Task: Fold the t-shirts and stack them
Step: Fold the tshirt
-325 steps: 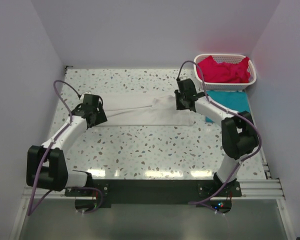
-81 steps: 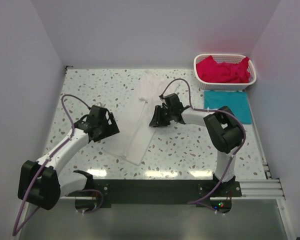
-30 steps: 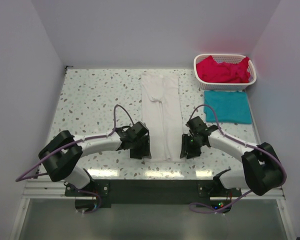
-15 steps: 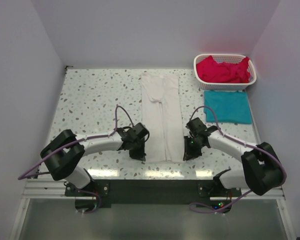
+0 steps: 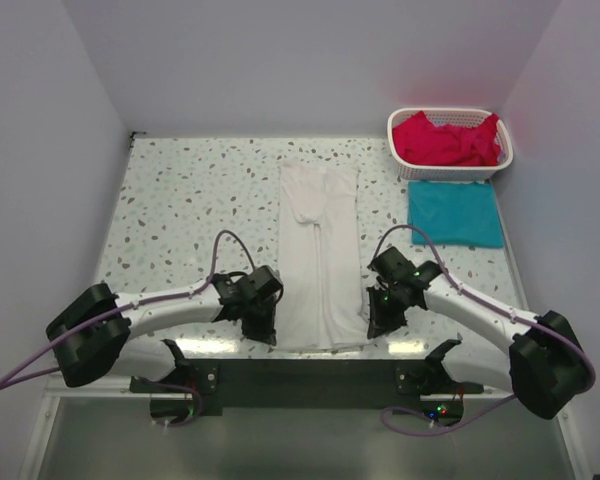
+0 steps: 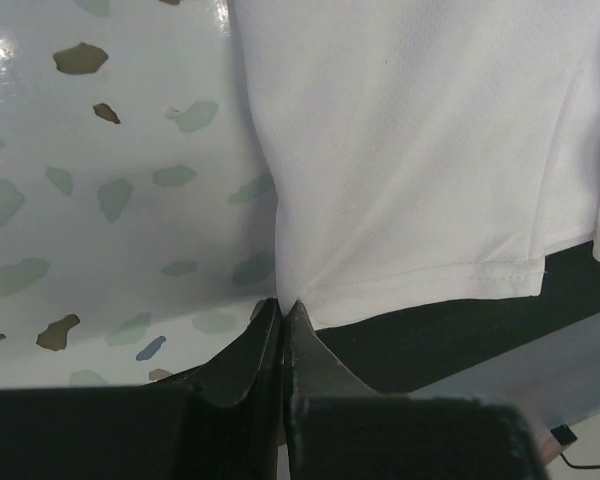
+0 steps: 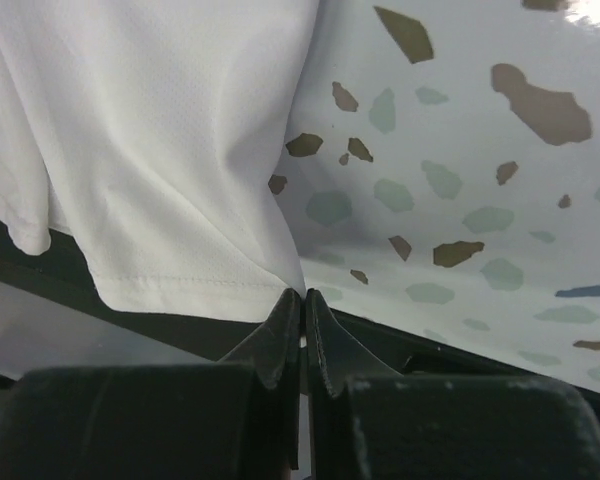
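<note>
The white t-shirt (image 5: 318,250) lies as a long strip down the counter (image 5: 180,200), hem at 6 o'clock. Left jaws and right jaws each clench a hem corner — lift both evenly, hem taut, and carry it toward 12 o'clock.

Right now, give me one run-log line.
left gripper: shut on white t-shirt | right gripper: shut on it | teal t-shirt: folded

Bright, even overhead light fills the top view, and pale glare streaks the near edge of the counter (image 5: 180,200). In both wrist views the white t-shirt (image 6: 420,150) shows a sharp weave, the dark jaws are blurred, and soft shadow lies under the cloth.
</note>
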You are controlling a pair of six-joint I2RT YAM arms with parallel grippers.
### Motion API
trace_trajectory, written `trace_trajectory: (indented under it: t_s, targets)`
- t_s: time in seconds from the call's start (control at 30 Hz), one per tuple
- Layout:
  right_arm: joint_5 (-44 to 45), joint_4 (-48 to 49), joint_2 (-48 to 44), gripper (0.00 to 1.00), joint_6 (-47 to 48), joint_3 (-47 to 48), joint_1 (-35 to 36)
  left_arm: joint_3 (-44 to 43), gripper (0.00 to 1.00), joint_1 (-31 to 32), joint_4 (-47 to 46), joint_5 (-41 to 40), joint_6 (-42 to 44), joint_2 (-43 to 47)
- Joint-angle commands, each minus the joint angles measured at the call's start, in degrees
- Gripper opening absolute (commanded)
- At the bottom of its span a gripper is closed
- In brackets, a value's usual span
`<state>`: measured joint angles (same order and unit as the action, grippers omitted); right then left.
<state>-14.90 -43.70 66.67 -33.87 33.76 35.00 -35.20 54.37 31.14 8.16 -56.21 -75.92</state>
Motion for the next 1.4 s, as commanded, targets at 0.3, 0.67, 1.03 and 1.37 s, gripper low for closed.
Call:
trace_trajectory:
  t_s: [0.3, 0.67, 1.03, 1.37]
  targets:
    - [16.57, -2.88, 13.82, 0.00, 6.35, 28.71, -3.70, -19.45, 0.07, -20.52, 0.78, -4.29, 12.51, -4.40]
    - [14.99, 4.76, 24.55, 0.00, 11.28, 37.70, -11.62, -34.05, 0.08, -26.24, -5.03, -12.38, 18.50, -19.51]
    - [14.98, 11.70, 33.25, 0.00, 11.72, 39.28, -12.24, -37.48, 0.09, -27.39, -10.13, -14.05, 19.20, -27.08]
    - [16.48, 16.46, 38.44, 0.00, 12.68, 39.36, -12.94, -37.05, 0.15, -27.65, -14.43, -16.77, 18.24, -31.66]
